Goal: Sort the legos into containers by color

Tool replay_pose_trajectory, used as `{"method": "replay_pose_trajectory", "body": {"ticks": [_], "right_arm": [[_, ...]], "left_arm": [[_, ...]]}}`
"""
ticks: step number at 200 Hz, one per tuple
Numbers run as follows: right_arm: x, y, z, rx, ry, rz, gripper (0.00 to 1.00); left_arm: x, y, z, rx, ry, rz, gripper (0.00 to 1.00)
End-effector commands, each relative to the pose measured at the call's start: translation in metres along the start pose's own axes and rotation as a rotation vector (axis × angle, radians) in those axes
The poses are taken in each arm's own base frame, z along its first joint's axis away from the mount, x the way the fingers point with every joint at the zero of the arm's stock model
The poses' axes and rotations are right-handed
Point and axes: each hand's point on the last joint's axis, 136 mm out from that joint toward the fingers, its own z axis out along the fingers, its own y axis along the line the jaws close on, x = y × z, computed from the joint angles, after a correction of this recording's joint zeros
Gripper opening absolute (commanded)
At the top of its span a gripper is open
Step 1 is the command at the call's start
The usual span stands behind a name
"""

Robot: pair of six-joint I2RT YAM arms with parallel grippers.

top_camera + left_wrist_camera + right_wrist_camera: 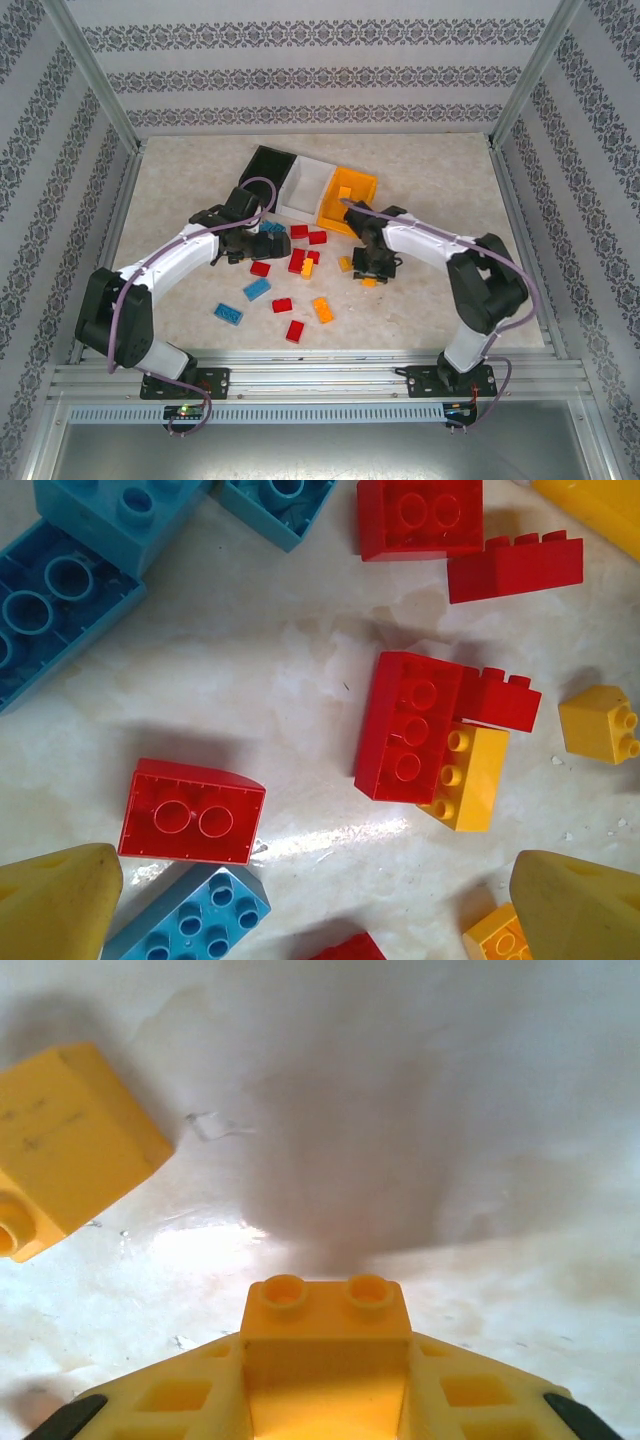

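"Patterned walls boxed in the pale marbled desk (450, 230) on three sides. Where did the bricks lie?"

"Most of the legos (290, 290) sat loose on the desk between my two arms. They were just in front of the containers (308, 185), a black, a white and an orange bin joined in a row at the back."

"And your tools?"

"My right tool (325, 1390) was pinching an orange-yellow brick (325, 1320) across its flat sides, studs pointing out past the fingertips. My left tool (320, 910) hung spread and held nothing, low over a red brick (192, 812) that lay hollow side up."

"How would they handle?"

"I judged them light, rigid and glossy. Flat side walls were the place to take hold. A pinch on a corner or on the studs would likely let a brick twist or pop out."

"Anything you couldn't read?"

"The right tool's fingers hid the lower half of the held brick, so I couldn't tell whether it was clear of the desk. From above, both wrists covered some bricks. What lay inside the orange bin (360, 185) was, I could see, an orange-yellow brick."
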Motion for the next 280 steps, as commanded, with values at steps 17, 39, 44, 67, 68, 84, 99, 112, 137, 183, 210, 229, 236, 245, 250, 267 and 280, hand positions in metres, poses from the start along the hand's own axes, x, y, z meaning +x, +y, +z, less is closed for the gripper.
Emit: {"method": "replay_pose_trajectory", "body": {"ticks": [17, 39, 44, 67, 68, 84, 99, 112, 137, 183, 210, 229, 236, 245, 250, 267, 280], "right_arm": [[-0.02, -0.026, -0.041, -0.042, -0.077, 0.06, 0.34], [-0.045, -0.015, -0.071, -0.106, -0.146, 0.053, 0.34], [-0.05, -0.011, -0.078, -0.118, -0.16, 0.048, 0.34], [-0.076, 0.011, -0.102, -0.172, -0.211, 0.016, 0.34], [-0.077, 0.012, -0.103, -0.174, -0.212, 0.016, 0.34], [-0.096, 0.028, -0.11, -0.198, -0.231, -0.005, 0.34], [-0.114, 0.042, -0.112, -0.213, -0.24, -0.016, 0.34], [-0.129, 0.053, -0.109, -0.222, -0.242, -0.021, 0.34], [-0.155, 0.07, -0.093, -0.227, -0.23, -0.027, 0.34], [-0.184, 0.082, -0.062, -0.209, -0.174, -0.04, 0.36], [-0.19, 0.08, -0.052, -0.207, -0.153, -0.03, 0.42], [-0.192, 0.078, -0.053, -0.206, -0.151, -0.027, 0.5], [-0.193, 0.078, -0.055, -0.206, -0.155, -0.027, 0.53], [-0.194, 0.077, -0.061, -0.209, -0.163, -0.025, 0.56], [-0.194, 0.077, -0.064, -0.21, -0.167, -0.024, 0.57], [-0.193, 0.077, -0.077, -0.22, -0.184, -0.017, 0.6], [-0.189, 0.077, -0.088, -0.234, -0.197, -0.009, 0.6]], "left_arm": [[-0.022, -0.014, 0.001, 0.046, -0.039, -0.006, 1.0], [-0.027, -0.018, 0.001, 0.064, -0.044, -0.014, 1.0], [-0.028, -0.018, 0.001, 0.065, -0.043, -0.014, 1.0], [-0.028, -0.016, -0.001, 0.051, -0.035, -0.01, 1.0], [-0.028, -0.016, -0.001, 0.05, -0.035, -0.01, 1.0], [-0.026, -0.01, -0.004, 0.029, -0.033, -0.013, 1.0], [-0.023, -0.004, -0.007, 0.019, -0.034, -0.026, 1.0], [-0.021, 0.003, -0.009, 0.007, -0.033, -0.047, 0.99], [-0.015, 0.023, -0.011, -0.037, -0.021, -0.116, 0.99], [-0.012, 0.057, -0.02, -0.16, -0.006, -0.104, 0.97], [-0.018, 0.063, -0.015, -0.217, 0.045, 0.029, 0.93], [-0.021, 0.068, -0.007, -0.247, 0.084, 0.123, 0.93], [-0.024, 0.069, -0.004, -0.256, 0.092, 0.149, 0.93], [-0.026, 0.07, -0.001, -0.262, 0.1, 0.184, 0.93], [-0.028, 0.07, 0.001, -0.259, 0.103, 0.206, 0.93], [-0.032, 0.069, 0.007, -0.252, 0.108, 0.272, 0.92], [-0.035, 0.07, 0.012, -0.255, 0.109, 0.313, 0.91]]}}
